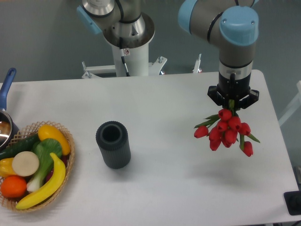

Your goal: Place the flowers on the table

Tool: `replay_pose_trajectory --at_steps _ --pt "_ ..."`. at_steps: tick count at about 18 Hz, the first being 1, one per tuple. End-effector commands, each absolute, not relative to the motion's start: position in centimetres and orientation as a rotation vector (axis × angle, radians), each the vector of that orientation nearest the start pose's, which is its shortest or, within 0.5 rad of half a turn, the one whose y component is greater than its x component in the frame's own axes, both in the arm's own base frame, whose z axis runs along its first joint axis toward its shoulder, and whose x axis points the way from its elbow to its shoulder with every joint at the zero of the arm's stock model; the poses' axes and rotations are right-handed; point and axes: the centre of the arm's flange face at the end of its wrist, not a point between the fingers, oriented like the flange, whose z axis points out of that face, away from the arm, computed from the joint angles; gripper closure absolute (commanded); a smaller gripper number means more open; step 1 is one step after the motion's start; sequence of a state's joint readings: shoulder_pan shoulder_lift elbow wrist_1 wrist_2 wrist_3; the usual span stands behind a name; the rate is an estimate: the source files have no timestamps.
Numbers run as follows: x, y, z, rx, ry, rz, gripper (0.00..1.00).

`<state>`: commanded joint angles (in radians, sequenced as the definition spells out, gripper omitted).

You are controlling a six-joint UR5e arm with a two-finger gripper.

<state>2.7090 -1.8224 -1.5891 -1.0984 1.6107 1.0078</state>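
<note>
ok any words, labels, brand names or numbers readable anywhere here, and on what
None can be read.
Robot arm: no legible marking on its blue and grey housings.
Dark ribbed vase: plain, no label.
Basket of fruit and vegetables: no stickers visible.
Claw holding the red flowers: no text.

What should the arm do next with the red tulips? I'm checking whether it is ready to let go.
Probably lower first. The gripper is shut on the stems, and the flowers hang blooms-down, seemingly above the white table, right of the dark vase. Bringing them down onto the bare tabletop beneath before opening would likely avoid a drop.
</note>
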Motion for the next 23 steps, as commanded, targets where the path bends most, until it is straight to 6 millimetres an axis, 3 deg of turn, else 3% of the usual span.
replay_pose_trajectory --at_steps 5,12,17,20,21,23 --pt "-47.6 37.4 36.4 -3.082 -0.179 0.230 1.00" --pt "-45.9 39.5 31.4 -3.132 -0.112 0.110 0.99" --pt "-45.1 41.4 27.5 -3.168 -0.058 0.018 0.87" --pt "-45.0 41.8 26.7 -3.174 -0.046 0.000 0.80" --pt "-45.0 41.8 26.4 -3.173 -0.043 -0.009 0.75" --pt "-45.4 42.0 25.8 -3.167 -0.041 0.008 0.54"
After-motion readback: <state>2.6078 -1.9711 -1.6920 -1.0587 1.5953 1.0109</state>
